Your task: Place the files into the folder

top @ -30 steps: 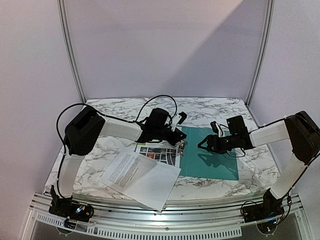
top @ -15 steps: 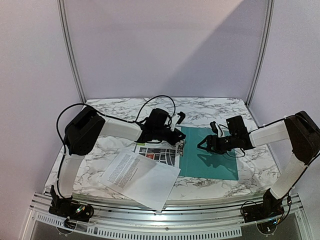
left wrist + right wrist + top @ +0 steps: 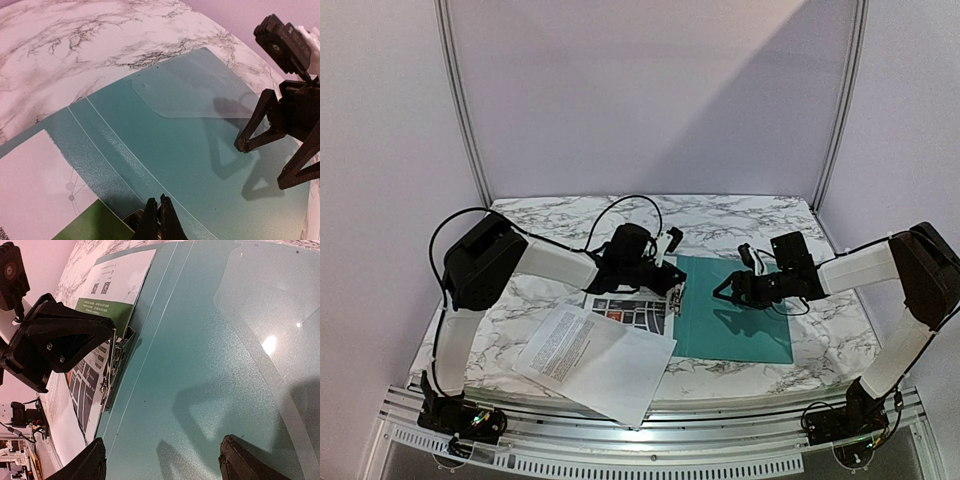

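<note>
The teal folder (image 3: 740, 325) lies open and flat on the marble table, with a metal clip (image 3: 111, 370) near its middle fold. My left gripper (image 3: 675, 288) is shut at that clip and seems to pinch it; in the left wrist view its tips (image 3: 159, 200) meet over the folder (image 3: 175, 130). The green-headed map file (image 3: 632, 312) lies on the folder's left half, partly under the clip. The white text file (image 3: 590, 360) overlaps it near the front. My right gripper (image 3: 722, 292) hovers open and empty just above the folder (image 3: 210, 340).
A clear pocket (image 3: 200, 90) is on the folder's inner face. The white file's corner reaches the table's front edge (image 3: 650, 405). Bare marble (image 3: 740, 215) stretches behind both arms; metal frame posts (image 3: 465, 120) rise at the back corners.
My left arm has pulled a little leftward, and the folder and both files have shifted left with it. The right gripper has stayed nearly still, open.
</note>
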Controlling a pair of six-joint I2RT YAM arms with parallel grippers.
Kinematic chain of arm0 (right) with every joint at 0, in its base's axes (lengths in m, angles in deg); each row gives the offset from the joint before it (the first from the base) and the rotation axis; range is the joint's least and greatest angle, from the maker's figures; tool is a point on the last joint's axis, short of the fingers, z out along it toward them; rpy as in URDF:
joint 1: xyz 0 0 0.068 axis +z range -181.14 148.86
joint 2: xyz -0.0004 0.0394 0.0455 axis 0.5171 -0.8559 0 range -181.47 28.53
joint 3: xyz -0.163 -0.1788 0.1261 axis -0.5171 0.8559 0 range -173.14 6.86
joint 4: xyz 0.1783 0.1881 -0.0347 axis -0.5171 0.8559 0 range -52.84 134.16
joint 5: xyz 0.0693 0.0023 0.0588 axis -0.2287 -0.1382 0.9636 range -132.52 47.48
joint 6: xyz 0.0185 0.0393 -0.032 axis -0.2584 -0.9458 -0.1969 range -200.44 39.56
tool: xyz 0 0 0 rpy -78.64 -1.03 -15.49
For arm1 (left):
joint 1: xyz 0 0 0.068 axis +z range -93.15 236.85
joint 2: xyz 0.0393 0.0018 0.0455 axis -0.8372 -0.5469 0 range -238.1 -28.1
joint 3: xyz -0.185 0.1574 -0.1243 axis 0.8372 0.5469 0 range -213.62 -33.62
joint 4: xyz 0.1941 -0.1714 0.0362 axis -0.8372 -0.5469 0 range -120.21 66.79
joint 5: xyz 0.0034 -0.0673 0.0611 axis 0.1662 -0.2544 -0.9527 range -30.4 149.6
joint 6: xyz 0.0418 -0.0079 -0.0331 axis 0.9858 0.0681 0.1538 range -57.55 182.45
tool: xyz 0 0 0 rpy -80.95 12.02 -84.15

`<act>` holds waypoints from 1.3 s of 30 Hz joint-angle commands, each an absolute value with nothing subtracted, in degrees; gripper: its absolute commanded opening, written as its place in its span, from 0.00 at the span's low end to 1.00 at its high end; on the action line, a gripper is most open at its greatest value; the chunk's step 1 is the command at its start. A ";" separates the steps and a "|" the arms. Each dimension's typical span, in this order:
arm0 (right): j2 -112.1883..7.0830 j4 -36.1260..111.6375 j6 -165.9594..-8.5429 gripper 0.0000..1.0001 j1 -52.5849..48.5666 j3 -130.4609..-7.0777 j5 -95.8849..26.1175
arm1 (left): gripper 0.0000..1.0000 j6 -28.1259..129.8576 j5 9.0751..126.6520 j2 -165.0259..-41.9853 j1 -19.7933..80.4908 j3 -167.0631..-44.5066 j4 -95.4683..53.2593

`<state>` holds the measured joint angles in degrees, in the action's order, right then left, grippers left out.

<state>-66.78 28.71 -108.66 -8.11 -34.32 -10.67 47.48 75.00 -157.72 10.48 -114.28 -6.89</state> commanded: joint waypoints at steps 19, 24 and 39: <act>-66.04 29.82 -109.04 0.78 -7.19 -33.69 -10.97 | 0.00 44.10 69.62 -165.20 11.32 -106.26 -26.14; -66.20 29.78 -109.05 0.78 -7.17 -33.92 -10.99 | 0.00 42.52 70.23 -165.49 11.06 -104.64 -24.38; -66.38 29.69 -109.44 0.78 -7.07 -33.92 -10.92 | 0.00 42.60 67.78 -169.15 10.97 -107.85 -29.16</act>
